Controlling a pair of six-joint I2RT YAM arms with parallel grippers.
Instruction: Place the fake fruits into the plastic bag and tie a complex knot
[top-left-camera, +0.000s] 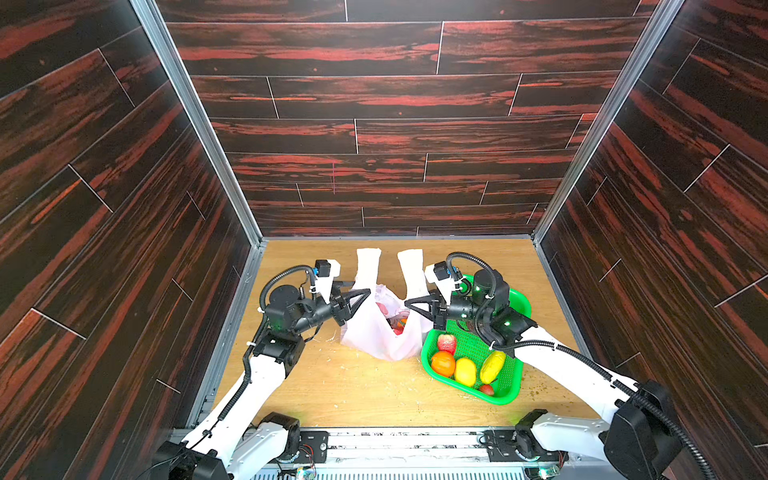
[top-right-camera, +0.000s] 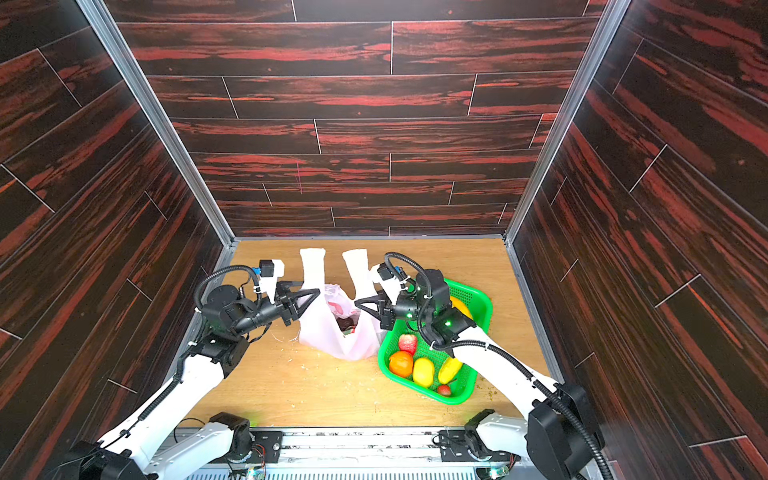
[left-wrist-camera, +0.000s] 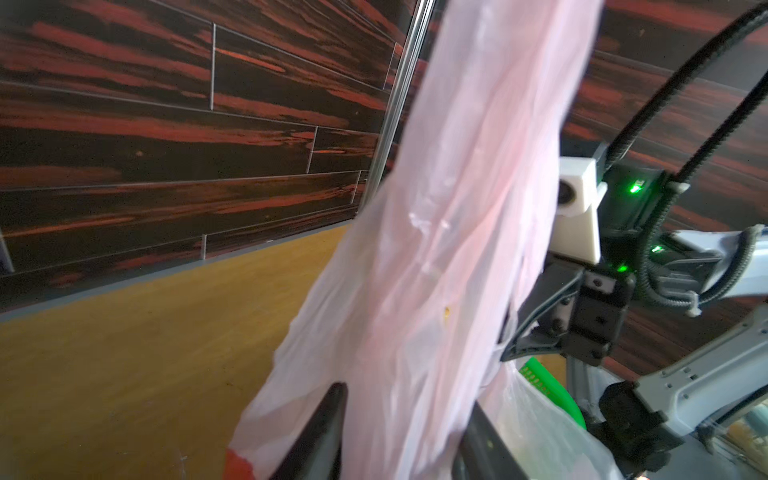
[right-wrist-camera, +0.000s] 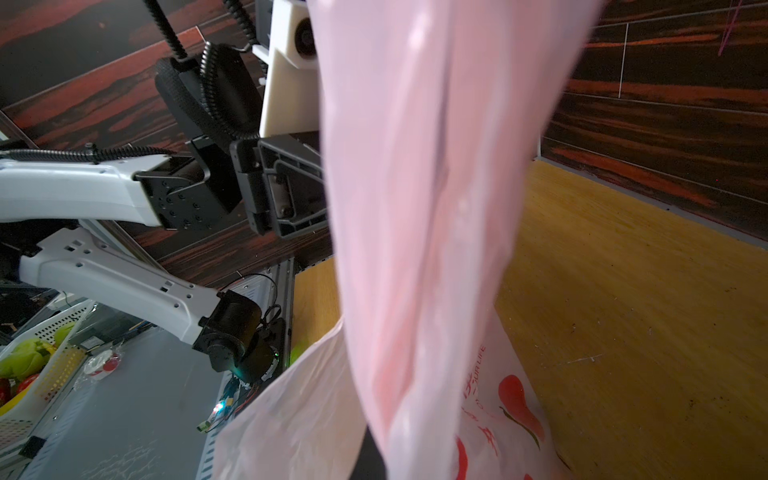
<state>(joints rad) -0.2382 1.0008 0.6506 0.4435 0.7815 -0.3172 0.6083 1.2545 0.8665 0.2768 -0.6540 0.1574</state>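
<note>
The plastic bag (top-left-camera: 376, 338) sat mid-table beside the green basket (top-left-camera: 496, 401), its long strap handles rising side by side: the right gripper (top-left-camera: 409, 302) pinched the right handle (top-left-camera: 412, 268), while the left gripper (top-left-camera: 365, 293) straddled the left handle (top-left-camera: 368, 266), clamped or not I could not tell.
</note>
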